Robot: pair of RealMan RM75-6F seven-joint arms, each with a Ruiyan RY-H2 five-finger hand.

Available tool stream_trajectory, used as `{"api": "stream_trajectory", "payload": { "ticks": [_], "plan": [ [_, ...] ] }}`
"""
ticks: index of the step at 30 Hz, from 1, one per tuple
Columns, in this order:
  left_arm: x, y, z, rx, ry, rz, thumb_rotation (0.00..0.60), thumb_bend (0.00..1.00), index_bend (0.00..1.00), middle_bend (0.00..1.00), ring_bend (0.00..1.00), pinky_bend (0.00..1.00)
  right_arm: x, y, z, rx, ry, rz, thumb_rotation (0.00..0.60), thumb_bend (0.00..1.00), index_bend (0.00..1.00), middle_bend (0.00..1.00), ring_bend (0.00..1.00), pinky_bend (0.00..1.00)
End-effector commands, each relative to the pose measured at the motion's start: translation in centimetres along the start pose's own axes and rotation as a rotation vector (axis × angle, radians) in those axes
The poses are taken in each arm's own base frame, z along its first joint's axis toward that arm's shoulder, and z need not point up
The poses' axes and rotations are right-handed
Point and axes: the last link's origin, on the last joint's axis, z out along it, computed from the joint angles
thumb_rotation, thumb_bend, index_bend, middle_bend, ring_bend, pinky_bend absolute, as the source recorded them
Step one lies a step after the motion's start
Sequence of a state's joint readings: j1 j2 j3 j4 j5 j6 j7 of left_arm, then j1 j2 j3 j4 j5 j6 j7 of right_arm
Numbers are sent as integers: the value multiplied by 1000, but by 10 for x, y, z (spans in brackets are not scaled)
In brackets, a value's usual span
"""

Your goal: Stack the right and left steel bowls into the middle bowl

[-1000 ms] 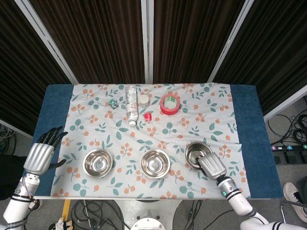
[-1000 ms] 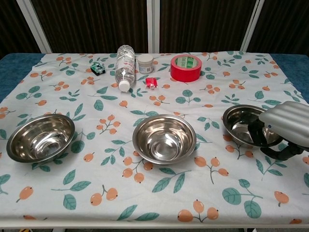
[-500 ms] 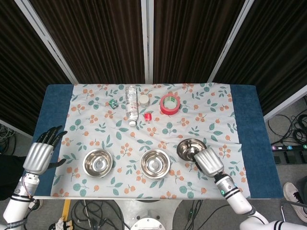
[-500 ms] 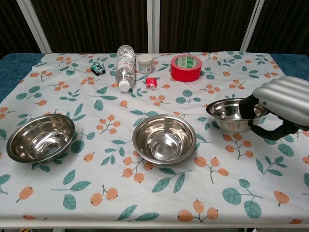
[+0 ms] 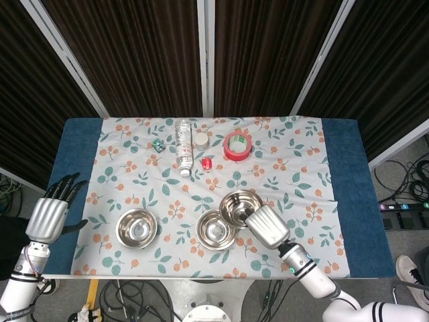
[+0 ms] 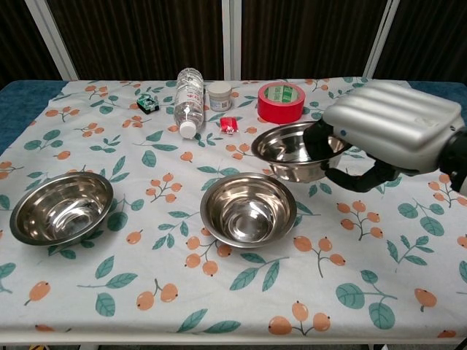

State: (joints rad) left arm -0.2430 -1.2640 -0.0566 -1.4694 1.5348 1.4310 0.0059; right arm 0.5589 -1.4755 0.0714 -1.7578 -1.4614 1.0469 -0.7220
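Observation:
My right hand (image 5: 267, 227) (image 6: 387, 133) grips the rim of a steel bowl (image 5: 238, 206) (image 6: 294, 150) and holds it in the air, just right of and above the middle bowl (image 5: 216, 229) (image 6: 248, 208). The middle bowl sits on the floral cloth near the front edge. The left bowl (image 5: 137, 228) (image 6: 61, 206) rests on the cloth further left. My left hand (image 5: 48, 216) hovers off the table's left edge with its fingers spread and nothing in it; the chest view does not show it.
At the back of the table lie a plastic bottle (image 5: 183, 147) (image 6: 189, 92), a small white jar (image 5: 200, 140) (image 6: 219, 95), a red tape roll (image 5: 236, 145) (image 6: 281, 102), a small red item (image 5: 206, 163) and a green item (image 5: 158, 144).
My right hand lifted the right bowl off the cloth and carried it left and up toward the middle bowl. My left hand drifted slightly left.

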Motion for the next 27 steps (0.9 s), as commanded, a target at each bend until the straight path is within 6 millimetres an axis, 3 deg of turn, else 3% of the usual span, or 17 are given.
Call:
{"api": "stream_trajectory", "payload": {
  "ticks": [1, 12, 16, 21, 27],
  "plan": [
    [1, -2, 0, 5, 5, 0, 600, 38, 200, 172, 107, 219, 1, -12, 7, 31, -3, 1, 600, 451, 684, 573, 901, 896],
    [3, -18, -1, 51, 14, 8, 600, 38, 200, 172, 107, 219, -9, -35, 32, 84, -43, 13, 600, 456, 684, 569, 901, 896],
    [2, -21, -2, 58, 10, 3, 600, 39, 200, 172, 107, 219, -12, -39, 33, 107, -63, 11, 600, 331, 672, 549, 901, 896],
    [0, -22, -2, 58, 5, 3, 600, 39, 200, 172, 107, 219, -14, -34, 28, 123, -110, 8, 600, 39, 480, 407, 892, 896],
    [-1, -21, -1, 53, 1, 5, 600, 39, 200, 171, 107, 219, -5, -25, 21, 115, -148, 13, 600, 0, 277, 249, 875, 885]
  ]
}}
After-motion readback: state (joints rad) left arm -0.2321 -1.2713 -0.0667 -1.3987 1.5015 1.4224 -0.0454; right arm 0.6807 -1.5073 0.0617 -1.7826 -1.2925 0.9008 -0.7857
